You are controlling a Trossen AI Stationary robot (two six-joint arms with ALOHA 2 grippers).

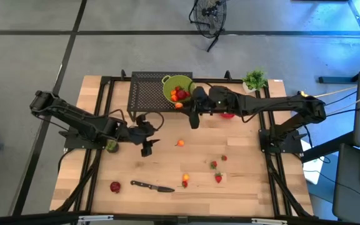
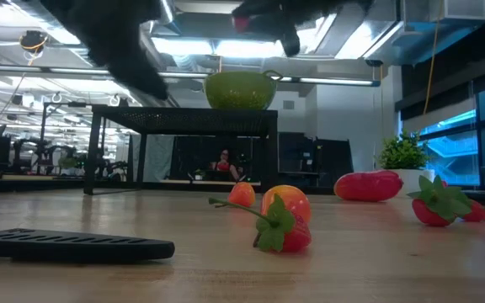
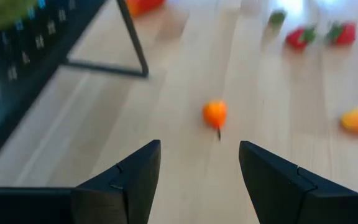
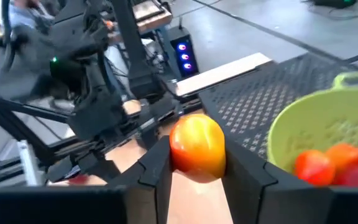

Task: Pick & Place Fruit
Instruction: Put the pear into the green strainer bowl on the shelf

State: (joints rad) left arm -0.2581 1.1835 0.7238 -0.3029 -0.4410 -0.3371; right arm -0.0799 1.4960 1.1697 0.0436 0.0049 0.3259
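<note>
A lime-green bowl with red and orange fruit in it stands on a black mesh rack at the far edge. My right gripper is shut on an orange-red fruit just beside the bowl's near rim. My left gripper hangs open over the table's left middle, nothing between its fingers. A small orange fruit lies on the wood ahead of it. More strawberries and an orange-yellow piece lie toward the near edge. My right gripper pinches the orange-red fruit by its two opposite sides between its two fingers. The fingers come from the table's right, nearly level. The fruit is lifted clear of the table, higher than the bowl's rim.
A black-handled knife and a red fruit lie near the front left. A glossy red oblong fruit lies under my right arm, a dark green one under my left arm. A small potted plant stands at the far right.
</note>
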